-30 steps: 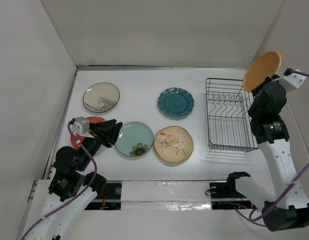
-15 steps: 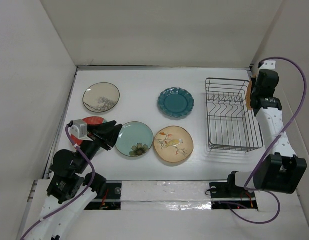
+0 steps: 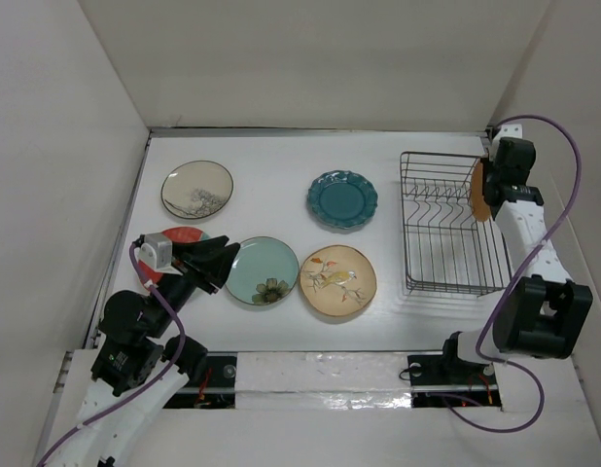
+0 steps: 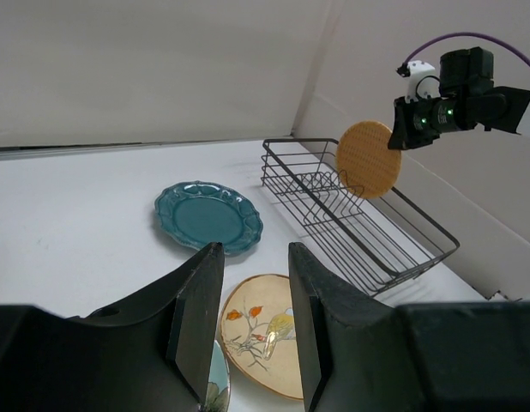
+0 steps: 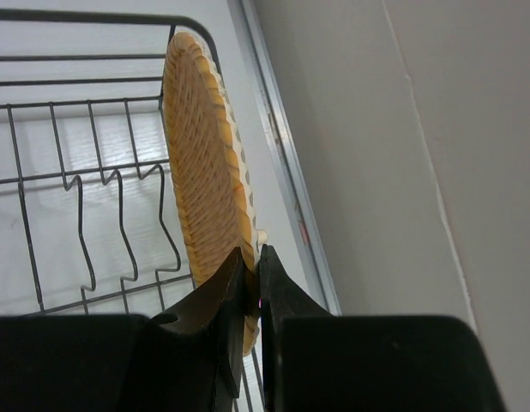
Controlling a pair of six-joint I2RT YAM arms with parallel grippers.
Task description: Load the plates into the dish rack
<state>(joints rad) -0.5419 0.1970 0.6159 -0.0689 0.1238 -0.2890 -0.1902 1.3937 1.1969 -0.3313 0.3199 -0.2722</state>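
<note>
the right jaws, clenched on the rim of the orange plate point(image 5: 205, 154) held on edge over the far right side of the dish rack point(image 3: 405, 224), should lower it upright into a gap between tines; the left jaws hang parted, empty.

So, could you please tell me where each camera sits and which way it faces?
Top external: above and behind the arms, looking down at the table; both arms show.
Left wrist: on the left arm, looking across the teal plate towards the rack; the left end effector fills the bottom, open.
Right wrist: on the right arm, looking down along the orange plate into the rack; the right end effector pinches its rim.
Shared: all three show the rack and orange plate.
</note>
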